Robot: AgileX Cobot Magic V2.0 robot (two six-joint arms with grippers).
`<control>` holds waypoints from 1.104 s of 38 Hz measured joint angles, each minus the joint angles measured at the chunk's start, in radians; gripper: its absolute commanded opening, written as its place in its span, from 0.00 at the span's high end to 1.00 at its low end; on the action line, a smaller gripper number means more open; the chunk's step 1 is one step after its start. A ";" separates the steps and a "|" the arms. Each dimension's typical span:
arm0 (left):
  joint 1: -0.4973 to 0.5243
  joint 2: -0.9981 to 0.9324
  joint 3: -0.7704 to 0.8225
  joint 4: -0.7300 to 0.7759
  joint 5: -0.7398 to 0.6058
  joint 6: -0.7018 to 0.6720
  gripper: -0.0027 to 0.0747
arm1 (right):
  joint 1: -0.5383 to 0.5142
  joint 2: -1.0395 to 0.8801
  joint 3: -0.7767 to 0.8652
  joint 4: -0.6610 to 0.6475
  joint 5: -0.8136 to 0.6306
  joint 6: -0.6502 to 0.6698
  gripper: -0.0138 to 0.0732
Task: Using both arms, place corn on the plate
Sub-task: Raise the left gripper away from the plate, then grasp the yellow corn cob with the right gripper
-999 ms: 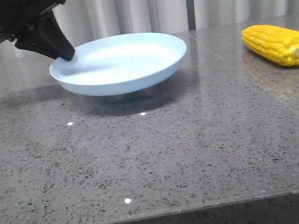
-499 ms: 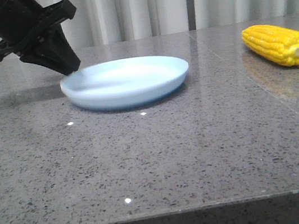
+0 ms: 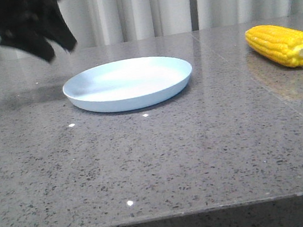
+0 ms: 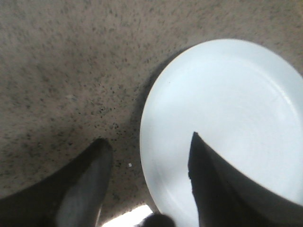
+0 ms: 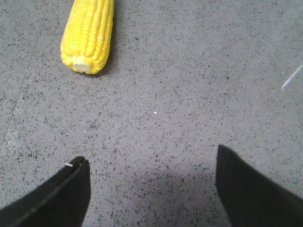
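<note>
The corn point(image 5: 88, 36) lay ahead of the wide-open right gripper point(image 5: 151, 189), stub end toward it, far from the plate point(image 3: 128, 83).

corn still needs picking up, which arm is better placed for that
The right. Its wrist view shows the right gripper open over bare table with the corn just ahead. The left gripper hangs open above the plate's left rim, across the table from the corn.

Test bench, seemingly; speckled stone counter point(image 3: 158, 158); pale curtains point(image 3: 140, 6).
</note>
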 measured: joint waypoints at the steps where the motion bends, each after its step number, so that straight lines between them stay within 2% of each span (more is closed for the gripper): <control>1: -0.005 -0.037 0.010 0.017 0.000 0.000 0.48 | 0.000 0.000 0.000 0.000 0.000 0.000 0.18; 7: -0.054 -0.260 0.117 0.130 -0.007 0.000 0.48 | 0.000 0.000 0.000 0.009 0.004 0.000 0.18; 12: -0.099 -0.469 0.287 0.210 -0.031 -0.021 0.48 | 0.000 0.011 -0.015 0.045 0.018 0.000 0.18; 15: -0.103 -0.611 0.406 0.261 -0.047 -0.040 0.48 | 0.000 0.045 -0.060 0.076 0.057 -0.024 0.18; 22: -0.105 -0.815 0.572 0.292 -0.050 -0.050 0.49 | 0.009 0.139 -0.187 0.136 0.161 -0.084 0.18; 30: -0.107 -0.950 0.639 0.296 -0.052 -0.051 0.49 | 0.051 0.306 -0.337 0.151 0.242 -0.098 0.18; 42: -0.107 -0.978 0.641 0.296 -0.053 -0.052 0.49 | 0.100 0.632 -0.582 0.175 0.297 -0.102 0.18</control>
